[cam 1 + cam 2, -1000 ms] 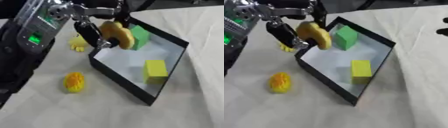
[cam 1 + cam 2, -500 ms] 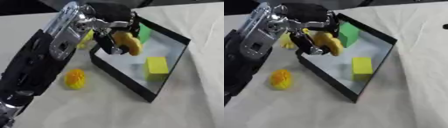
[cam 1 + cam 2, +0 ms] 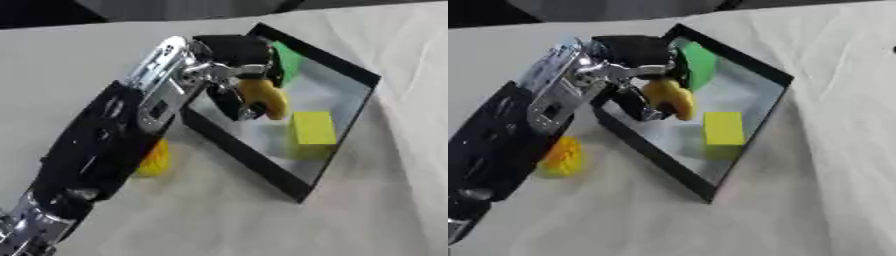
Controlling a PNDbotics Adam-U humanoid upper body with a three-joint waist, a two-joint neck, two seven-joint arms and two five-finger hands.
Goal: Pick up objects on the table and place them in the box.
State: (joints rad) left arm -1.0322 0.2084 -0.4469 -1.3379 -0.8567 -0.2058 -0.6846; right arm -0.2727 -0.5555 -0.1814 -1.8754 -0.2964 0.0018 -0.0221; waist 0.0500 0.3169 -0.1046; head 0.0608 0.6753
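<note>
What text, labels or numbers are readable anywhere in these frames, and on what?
None readable.
Left hand and its arm: no marking I can make out.
Box: plain black rim, pale floor, no label.
Yellow block, green block, the yellow object in the hand, the yellow-orange object on the table: no print visible.

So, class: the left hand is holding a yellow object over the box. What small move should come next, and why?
Probably open the fingers and let go. The left hand holds the yellow object inside the rim of the black box, above bare floor between the green block and the yellow block, so it should drop inside.
</note>
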